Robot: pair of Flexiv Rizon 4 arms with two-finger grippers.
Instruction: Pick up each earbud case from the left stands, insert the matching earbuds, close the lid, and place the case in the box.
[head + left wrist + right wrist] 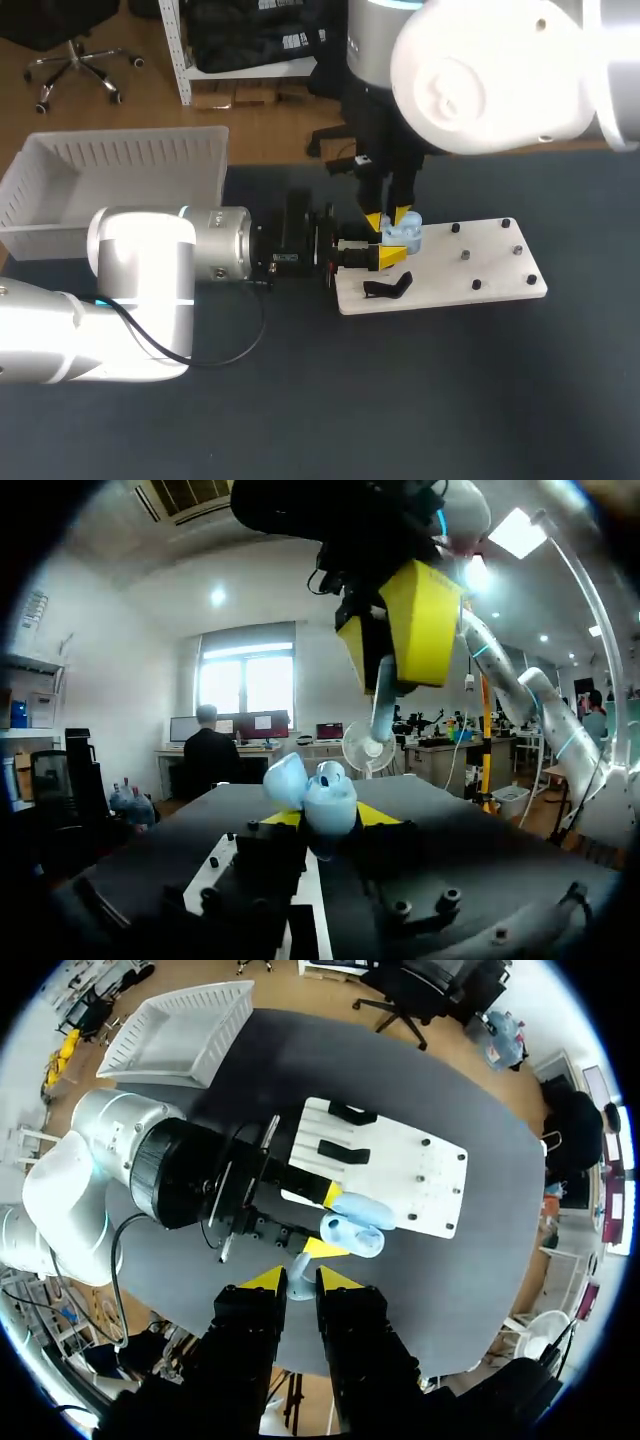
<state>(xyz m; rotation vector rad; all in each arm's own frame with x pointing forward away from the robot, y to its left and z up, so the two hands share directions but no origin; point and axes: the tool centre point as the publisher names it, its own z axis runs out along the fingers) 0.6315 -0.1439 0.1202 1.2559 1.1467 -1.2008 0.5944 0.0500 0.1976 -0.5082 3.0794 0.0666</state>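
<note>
**Plainly mid-insertion: the case is held steady for an earbud**

From above, the left gripper comes in from the left and is clamped on the pale blue case, holding it just over the left end of the white board. I take that hold to be a steadying one, giving the other arm a fixed target. The right gripper hangs directly over the case with its fingers pointing down. A black stand sits at the board's near left corner with nothing on it. The white box sits at the far left, well apart, and no case shows inside it.

Along the left wrist, the case sits between that gripper's yellow tips with its lid tipped open and its mouth upward. Whether an earbud already lies inside, I cannot tell. Just above, the right gripper's fingers are pinched on the pale earbud, stem pointing down toward the open case. That looks to me the right attitude for lowering it into its socket.

Down the right wrist, its own two tips are closed on the earbud. The open case lies just ahead of them, gripped from two sides by the left gripper's fingers. The box lies beyond the left arm, and nothing shows in it from here either.
</note>
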